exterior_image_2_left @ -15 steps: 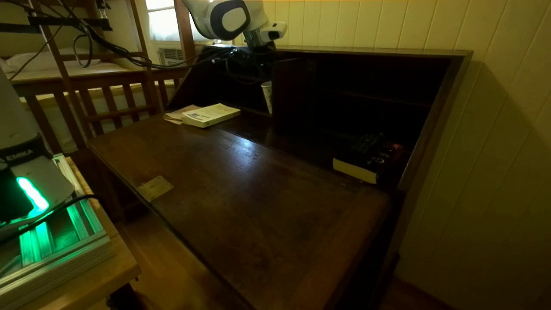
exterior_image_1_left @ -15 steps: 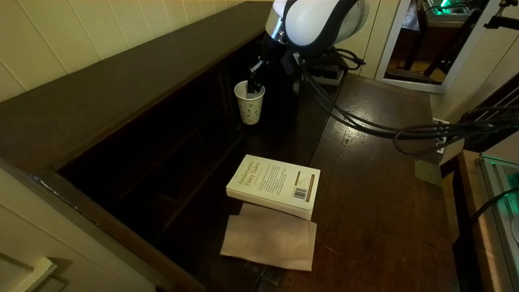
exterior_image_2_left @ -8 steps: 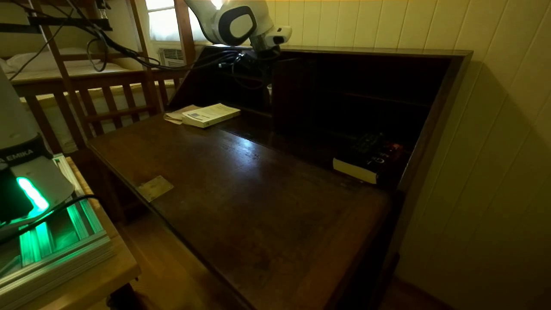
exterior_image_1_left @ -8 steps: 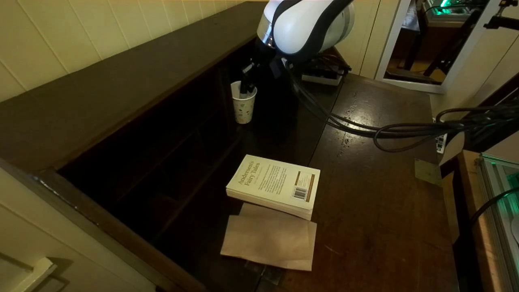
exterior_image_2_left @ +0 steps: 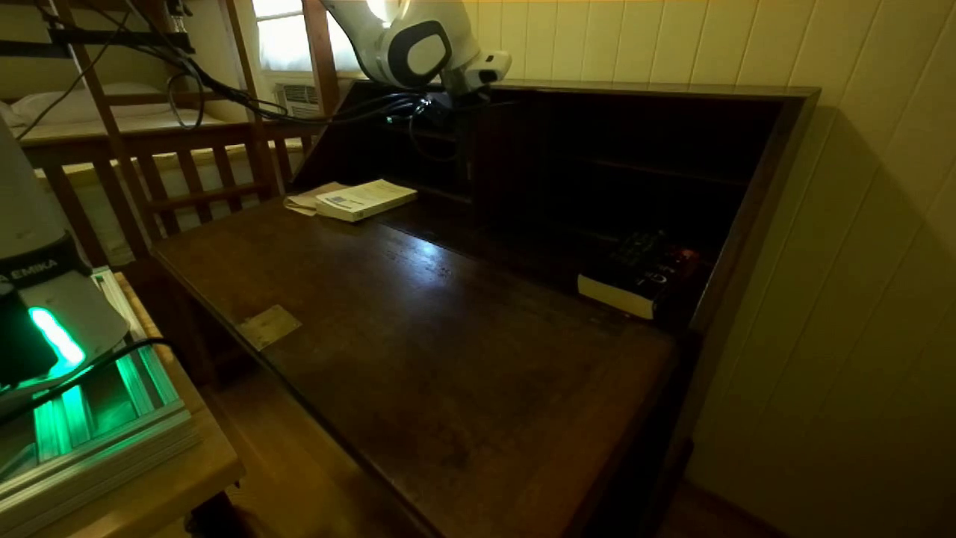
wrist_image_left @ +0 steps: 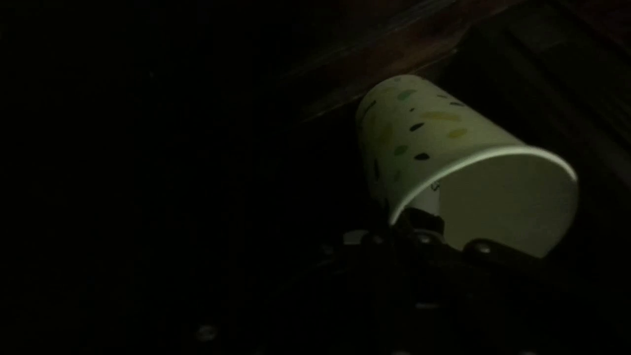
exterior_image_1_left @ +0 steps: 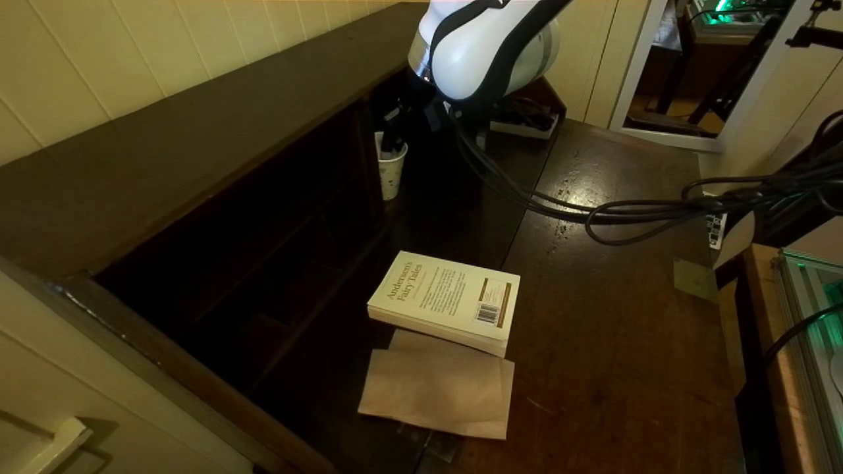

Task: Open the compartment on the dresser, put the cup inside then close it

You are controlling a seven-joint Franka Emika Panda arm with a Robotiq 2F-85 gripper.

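1. Tool: black two-finger gripper [wrist_image_left: 392,229], jaws drawn together, pinching the wall of a small white tapered paper cup [wrist_image_left: 453,125] near the rim.
2. Contact, wrist view: one of the fingers [wrist_image_left: 425,201], with a pale pad, lies inside the cup; the other is outside, rim between them. Much of the outer finger is lost in the dark.
3. Cup position, in an exterior view: roughly upright, at the mouth of a narrow upright dark-wood compartment [exterior_image_1_left: 371,164], whose edge covers part of the cup. How far in it sits, and whether its base touches wood, cannot be told.
4. Cup print: green, yellow and black leaf-like flecks; no words made out.
5. White paperback book [exterior_image_1_left: 454,299], flat on the large dark brown wooden dresser [exterior_image_1_left: 612,355]: reads "Andersen's Fairy Tales"; barcode printed near one corner. Smaller text too fine to read.
6. Pale grey robot base [exterior_image_2_left: 37,217], in an exterior view: "EMIKA" in light letters on a black band, above a green light.
7. Thick black book with pale page edges [exterior_image_2_left: 646,276], towards one end of the dresser: pale lettering and a red patch on the cover, title too dim to make out.
8. Brown paper sheet [exterior_image_1_left: 438,388], plain, meeting the edge of the white paperback book.
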